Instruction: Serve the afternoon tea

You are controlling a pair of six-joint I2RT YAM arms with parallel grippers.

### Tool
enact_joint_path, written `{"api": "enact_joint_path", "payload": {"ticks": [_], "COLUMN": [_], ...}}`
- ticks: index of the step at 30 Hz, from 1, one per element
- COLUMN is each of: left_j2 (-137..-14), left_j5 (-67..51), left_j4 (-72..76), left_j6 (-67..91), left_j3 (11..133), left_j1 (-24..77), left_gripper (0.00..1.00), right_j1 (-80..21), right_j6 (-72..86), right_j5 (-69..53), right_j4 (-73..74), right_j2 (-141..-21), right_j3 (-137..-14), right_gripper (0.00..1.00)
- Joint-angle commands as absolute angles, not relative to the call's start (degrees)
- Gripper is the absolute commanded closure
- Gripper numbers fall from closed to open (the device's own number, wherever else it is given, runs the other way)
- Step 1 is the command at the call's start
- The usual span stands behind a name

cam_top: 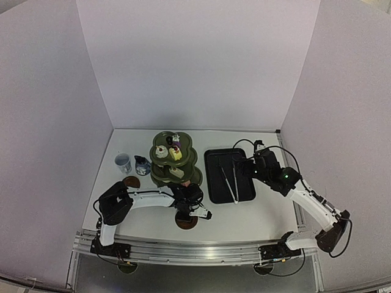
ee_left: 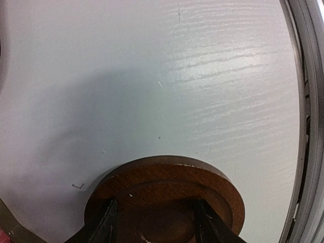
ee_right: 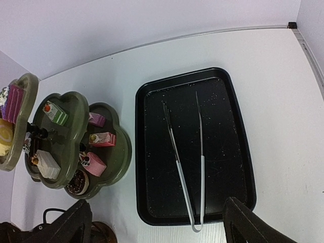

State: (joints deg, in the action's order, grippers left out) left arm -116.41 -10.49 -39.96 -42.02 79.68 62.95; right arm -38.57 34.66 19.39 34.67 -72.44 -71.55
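A round brown wooden saucer (ee_left: 167, 174) lies flat near the front edge of the white bench (cam_top: 244, 220), about midway along it. The left tool (ee_left: 156, 202) stands over it, partly open, its two black fingers (ee_left: 107, 223) set down over the saucer's sunken middle with nothing pinched between them. Whether they touch the wood I cannot tell.

The dark green three-tier scalloped stand (cam_top: 174, 160) is near the bench's middle, with small colourful pastries (ee_right: 103, 138) on its tiers. To its left stand a small dark blue jug (cam_top: 142, 165) and a pale blue cup (cam_top: 123, 162), with a second brown saucer (cam_top: 131, 182) just in front of them.

The right tool (ee_right: 157, 202) hangs wide open and empty above a black rectangular tray (ee_right: 233, 126) to the right of the stand. Metal tongs (ee_right: 188, 167) lie in the tray.
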Motion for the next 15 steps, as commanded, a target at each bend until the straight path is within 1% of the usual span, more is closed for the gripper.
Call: {"api": "enact_joint_path", "payload": {"ticks": [1,5,8,12,15], "left_j2": [-119.0,-115.6,-112.4,-109.0,-105.2], "left_j5": [-9.2,-9.6,-10.9,-14.1,-17.8], "left_j4": [-38.1,-42.6,-47.4,-57.0,-64.7], "left_j6": [-43.1,-44.4,-43.7,-42.4,-43.2], "left_j3": [78.8,81.4,86.7,94.7,95.9], "left_j1": [63.4,62.8,62.6,62.5,62.0], "left_gripper": [0.48,0.44,0.42,0.39,0.38], "right_j1": [-38.9,-39.1,-39.4,-39.6,-39.6], "right_j6": [35.5,35.5,35.4,34.4,33.3], "right_j5": [20.7,19.9,19.8,19.2,17.6], "right_j4": [36.1,36.1,36.1,36.2,36.9], "right_j2": [-71.4,-72.3,-72.7,-73.5,-74.9], "right_j3": [-71.5,-71.6,-72.2,-73.0,-73.6], "right_gripper": [0.13,0.13,0.13,0.13,0.12]}}
